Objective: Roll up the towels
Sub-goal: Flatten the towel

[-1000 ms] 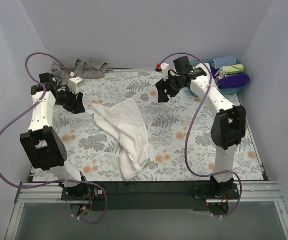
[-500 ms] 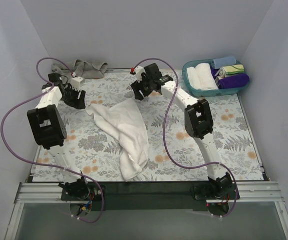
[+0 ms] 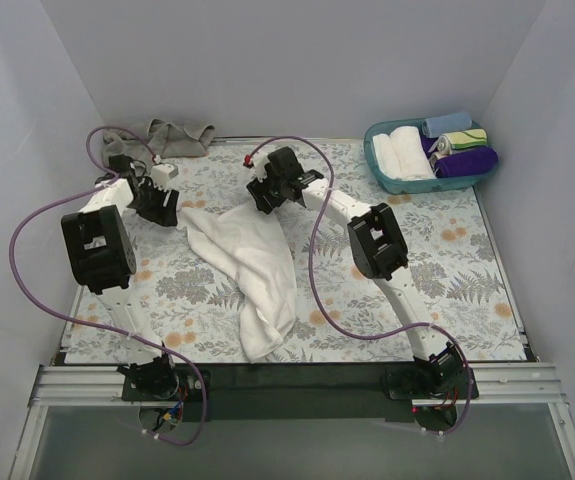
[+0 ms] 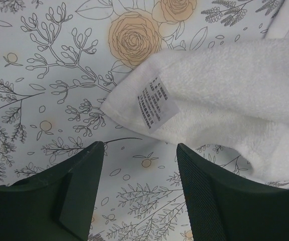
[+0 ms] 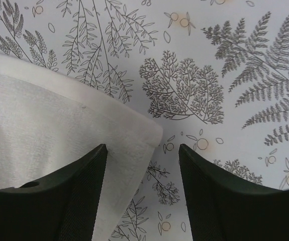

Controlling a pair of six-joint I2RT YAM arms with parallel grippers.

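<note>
The white towel lies crumpled on the floral table, from mid-table toward the near edge; the grey-beige towel sits bunched at the far left. We see the left gripper and the right gripper each over a far corner of the white one, jaws spread, holding nothing.

We see a teal basket in the table's 1 o'clock corner, near the back wall. A floral-print cover with grey ferns and orange roses spans the tabletop. An aluminium rail runs along the 6 o'clock edge.
</note>
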